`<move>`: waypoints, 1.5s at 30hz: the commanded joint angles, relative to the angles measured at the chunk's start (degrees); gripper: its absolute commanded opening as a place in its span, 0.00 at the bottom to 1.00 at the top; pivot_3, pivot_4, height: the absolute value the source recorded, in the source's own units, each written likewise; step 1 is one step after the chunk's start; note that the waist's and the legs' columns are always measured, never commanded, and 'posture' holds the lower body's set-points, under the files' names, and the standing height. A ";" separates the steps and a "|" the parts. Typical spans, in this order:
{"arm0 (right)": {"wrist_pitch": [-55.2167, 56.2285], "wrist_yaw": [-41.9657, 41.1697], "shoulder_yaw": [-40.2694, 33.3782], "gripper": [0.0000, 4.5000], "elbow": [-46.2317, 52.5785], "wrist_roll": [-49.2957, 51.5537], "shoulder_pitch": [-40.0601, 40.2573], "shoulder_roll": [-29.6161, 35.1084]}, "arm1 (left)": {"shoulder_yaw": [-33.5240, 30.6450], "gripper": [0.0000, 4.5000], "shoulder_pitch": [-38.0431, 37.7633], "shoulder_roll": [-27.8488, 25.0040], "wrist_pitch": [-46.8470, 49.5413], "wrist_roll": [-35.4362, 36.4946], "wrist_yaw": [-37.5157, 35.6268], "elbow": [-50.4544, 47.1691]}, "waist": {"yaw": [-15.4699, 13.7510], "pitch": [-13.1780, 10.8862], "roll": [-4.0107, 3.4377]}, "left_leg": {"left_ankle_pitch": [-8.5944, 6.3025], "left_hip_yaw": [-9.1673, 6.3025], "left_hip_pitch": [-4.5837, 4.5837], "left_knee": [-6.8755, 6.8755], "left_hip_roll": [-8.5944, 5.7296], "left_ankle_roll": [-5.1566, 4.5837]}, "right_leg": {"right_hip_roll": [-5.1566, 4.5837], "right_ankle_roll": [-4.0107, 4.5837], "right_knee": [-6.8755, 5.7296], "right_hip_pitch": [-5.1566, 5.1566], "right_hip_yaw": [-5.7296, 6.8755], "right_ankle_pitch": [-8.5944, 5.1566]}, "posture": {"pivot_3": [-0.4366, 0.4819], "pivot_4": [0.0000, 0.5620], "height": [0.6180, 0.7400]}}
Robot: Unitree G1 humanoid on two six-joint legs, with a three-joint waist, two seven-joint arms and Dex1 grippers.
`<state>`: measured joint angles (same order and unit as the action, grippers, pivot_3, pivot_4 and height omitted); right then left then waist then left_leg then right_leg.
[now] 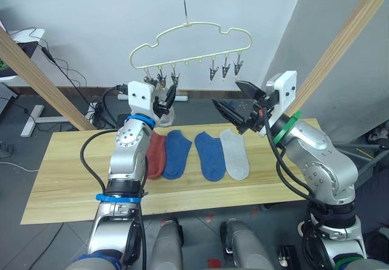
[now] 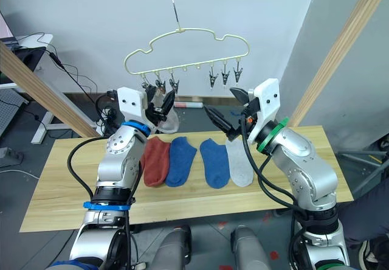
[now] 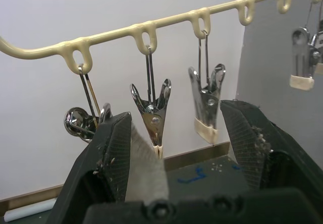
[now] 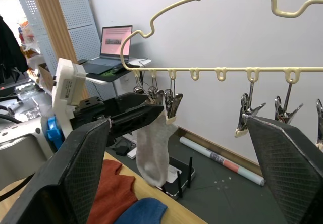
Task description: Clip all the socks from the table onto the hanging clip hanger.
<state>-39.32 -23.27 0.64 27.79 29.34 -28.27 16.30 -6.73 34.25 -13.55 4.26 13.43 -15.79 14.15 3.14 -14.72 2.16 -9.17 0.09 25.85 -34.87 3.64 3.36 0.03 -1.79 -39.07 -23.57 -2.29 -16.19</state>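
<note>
A wooden pole frame (image 1: 340,45) flanks the clip hanger (image 1: 191,48), and four socks (image 1: 200,154) lie on the desk (image 1: 67,179). The left end effector (image 3: 174,148), fingers apart, is empty beside a grey sock (image 4: 154,148) hanging at the leftmost clips (image 3: 151,113). At three o'clock, the right end effector (image 1: 234,103) hangs open.

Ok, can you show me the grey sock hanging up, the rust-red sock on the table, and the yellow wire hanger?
light grey hanging sock (image 4: 154,151), right wrist view, mid fabric.
rust-red sock (image 2: 157,162), right eye view, middle.
pale-yellow wire clip hanger (image 1: 200,58), left eye view, lower bar.

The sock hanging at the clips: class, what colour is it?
Light grey. The sock shows best in the right wrist view, hanging from the hanger.
</note>
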 commanded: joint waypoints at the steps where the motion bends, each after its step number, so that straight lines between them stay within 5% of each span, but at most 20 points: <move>1: 0.36 0.23 -0.97 1.00 3.32 1.32 -0.83 0.29 | -0.47 0.65 1.87 0.22 -2.33 -0.49 -0.10 0.37 | 0.01 0.00 0.00 | 0.00 0.00 0.00 0.00 0.00 0.00 | 0.00 0.00 0.00 0.00 -0.01 0.00 | 0.34 0.42 1.00; 5: 0.09 0.44 -1.04 1.00 3.57 1.66 -0.67 0.59 | -0.66 0.43 3.45 0.08 -3.28 -0.75 0.00 2.58 | 0.06 0.00 0.00 | 0.00 0.00 0.00 -0.01 0.00 0.00 | 0.00 0.00 -0.01 0.00 0.01 0.00 | 0.34 0.43 1.00; 45: -0.61 1.22 -1.09 1.00 3.79 2.25 -0.56 1.13 | -0.34 0.43 8.29 -1.49 -10.32 -5.66 1.02 11.03 | 0.11 0.00 0.00 | 0.00 0.00 0.00 -0.02 0.00 0.00 | 0.00 -0.01 -0.02 0.01 0.00 0.02 | 0.33 0.44 1.00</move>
<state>-40.42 -22.26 0.64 29.00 30.47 -28.26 17.29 -7.05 41.11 -14.41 -4.30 8.25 -14.57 25.97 3.25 -14.72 2.16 -9.16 0.09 25.85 -34.89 3.64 3.36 0.03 -1.80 -39.08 -23.56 -2.29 -16.17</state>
